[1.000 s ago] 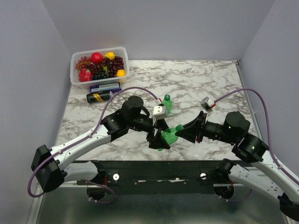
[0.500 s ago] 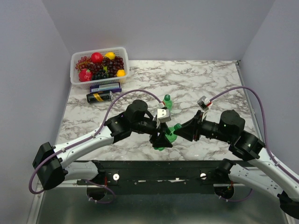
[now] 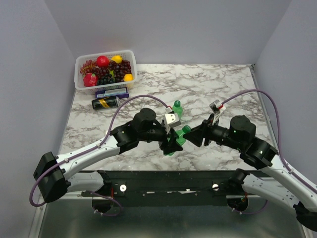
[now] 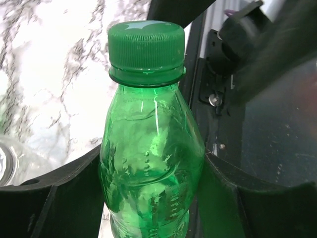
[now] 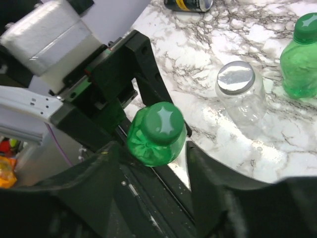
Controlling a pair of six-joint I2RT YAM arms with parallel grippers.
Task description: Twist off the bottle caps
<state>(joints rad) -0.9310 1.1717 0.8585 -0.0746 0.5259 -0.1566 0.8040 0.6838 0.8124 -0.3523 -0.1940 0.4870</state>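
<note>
Our left gripper is clamped on a green bottle, one finger pressed to each side, with the cap on above the fingers. Our right gripper stands parted around that cap, touching neither side. Beyond the right gripper, a clear bottle with a grey cap and a second green bottle stand on the surface.

HIDDEN AND CROPPED ITEMS

- held green bottle: base cut off by the left wrist view's lower edge; from above, mostly covered by the left pincer and right pincer.
- clear bottle: only a sliver at that view's left edge.
- second green bottle: cropped at the right wrist view's right edge.
- dark can: cropped at its top edge; label unreadable.
</note>
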